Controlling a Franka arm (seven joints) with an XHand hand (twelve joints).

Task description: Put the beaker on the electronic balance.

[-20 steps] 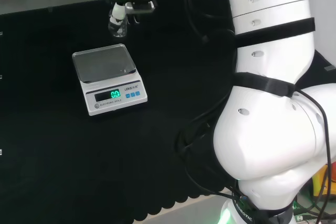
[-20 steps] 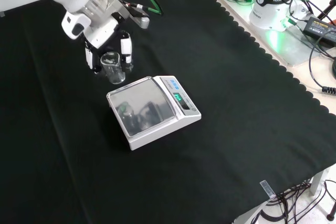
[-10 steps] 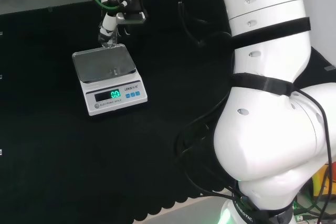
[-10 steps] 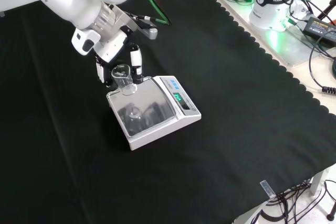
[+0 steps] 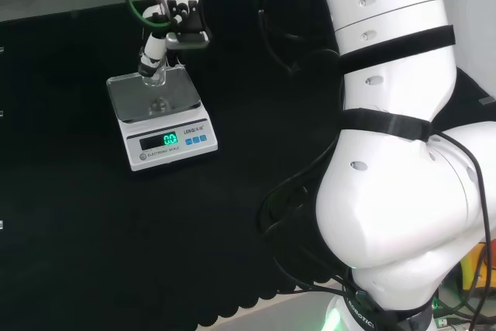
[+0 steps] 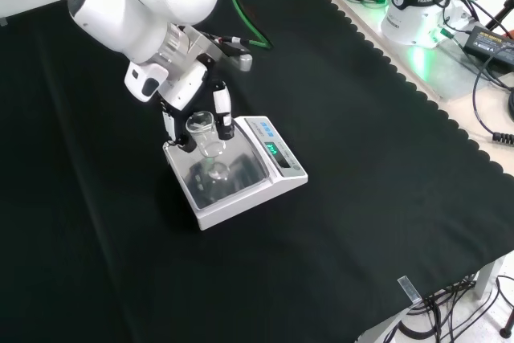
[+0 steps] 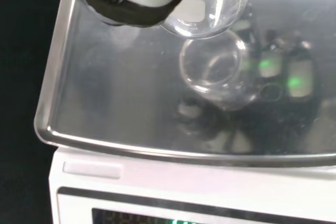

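Held between the hand's (image 6: 191, 95) curled fingers (image 6: 221, 109), the clear beaker (image 6: 206, 133) hangs upright over the steel pan of the electronic balance (image 6: 233, 173), left of centre in my front view and upper left in my head view. From my wrist camera I see its round base (image 7: 202, 11) above its own reflection in the pan. Whether glass meets pan I cannot tell; its rim is cut off there, and its walls barely show against the steel of the pan.

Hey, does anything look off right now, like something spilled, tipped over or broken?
Nothing stands out. The hand holds the clear beaker upright over the pan of the electronic balance, which sits flat on the black cloth. No spill or damage shows.
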